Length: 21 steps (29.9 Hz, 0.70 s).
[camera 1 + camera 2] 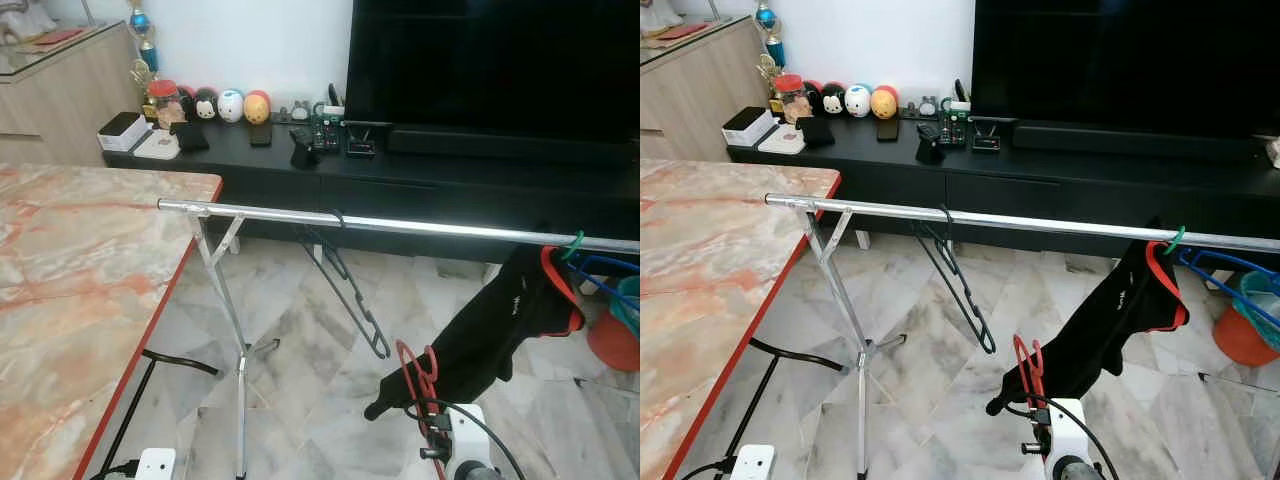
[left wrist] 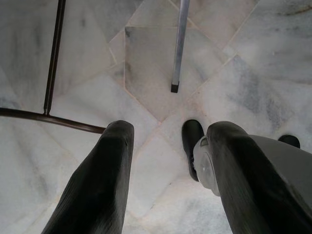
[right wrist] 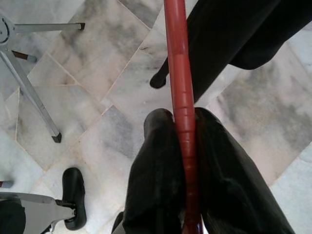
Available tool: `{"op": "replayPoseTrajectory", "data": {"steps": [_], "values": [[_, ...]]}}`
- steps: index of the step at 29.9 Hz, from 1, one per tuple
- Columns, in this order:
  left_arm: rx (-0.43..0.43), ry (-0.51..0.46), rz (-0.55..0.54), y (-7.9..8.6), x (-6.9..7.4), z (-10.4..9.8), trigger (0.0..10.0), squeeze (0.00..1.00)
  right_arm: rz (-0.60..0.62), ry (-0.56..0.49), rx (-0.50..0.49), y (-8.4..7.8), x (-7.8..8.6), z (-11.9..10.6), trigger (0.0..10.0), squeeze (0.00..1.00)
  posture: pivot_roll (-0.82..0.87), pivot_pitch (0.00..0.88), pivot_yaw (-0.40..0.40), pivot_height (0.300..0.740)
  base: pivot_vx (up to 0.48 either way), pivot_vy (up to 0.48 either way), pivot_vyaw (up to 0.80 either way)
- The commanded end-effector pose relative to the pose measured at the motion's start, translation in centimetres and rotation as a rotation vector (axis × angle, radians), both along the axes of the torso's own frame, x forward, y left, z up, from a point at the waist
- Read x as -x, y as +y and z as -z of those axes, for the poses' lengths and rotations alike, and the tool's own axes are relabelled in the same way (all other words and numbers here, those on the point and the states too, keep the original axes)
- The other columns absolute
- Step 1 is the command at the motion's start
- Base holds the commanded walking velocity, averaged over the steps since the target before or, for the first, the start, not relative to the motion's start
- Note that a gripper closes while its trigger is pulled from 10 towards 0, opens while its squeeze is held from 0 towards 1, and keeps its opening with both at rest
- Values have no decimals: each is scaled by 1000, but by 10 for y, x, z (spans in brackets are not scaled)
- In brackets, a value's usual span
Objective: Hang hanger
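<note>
Low down, the red hanger (image 3: 181, 97) is clamped between the right gripper (image 3: 184, 119)'s fingers (image 3: 156, 161), its bar running lengthwise out past their tips toward the black garment (image 1: 500, 320) on the rail (image 1: 400, 224). That arm sits low, well below the rail. Meanwhile the left gripper (image 2: 168, 129) hangs over the floor (image 2: 146, 87), fingers apart and holding nothing.

Even daylight, soft shadows, sharp focus except in the left head view.
</note>
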<state>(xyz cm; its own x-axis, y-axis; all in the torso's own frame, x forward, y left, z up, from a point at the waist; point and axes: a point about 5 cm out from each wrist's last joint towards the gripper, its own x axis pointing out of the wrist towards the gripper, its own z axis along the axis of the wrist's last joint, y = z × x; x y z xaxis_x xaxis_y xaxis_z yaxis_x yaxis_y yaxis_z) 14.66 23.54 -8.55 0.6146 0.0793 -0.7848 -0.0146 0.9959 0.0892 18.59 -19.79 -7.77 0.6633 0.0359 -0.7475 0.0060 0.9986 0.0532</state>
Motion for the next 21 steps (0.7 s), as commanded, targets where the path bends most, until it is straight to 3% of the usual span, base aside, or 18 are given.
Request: {"op": "replayPoseTrajectory", "data": {"steps": [1,4,8,13,21], "values": [[-7,11,29,-2,2,1,10000,0,-9,-34,-5,0,-7,-4,10000,0,2,0,-6,740,0,0,0],[-6,13,32,-2,2,1,10000,0,-58,-21,6,1,-7,-4,10000,0,-2,0,-5,740,0,0,0],[-7,13,37,-2,2,1,10000,0,-18,-41,-18,1,-9,-5,10000,0,1,0,-4,740,0,0,0],[-7,14,47,-4,1,1,10000,0,-72,-46,-111,13,-18,-9,10000,0,-4,0,-2,740,0,0,0],[-7,12,65,-6,0,1,10000,0,-2,-141,-40,10,-43,-24,10000,0,-4,0,1,740,0,0,0]]}}
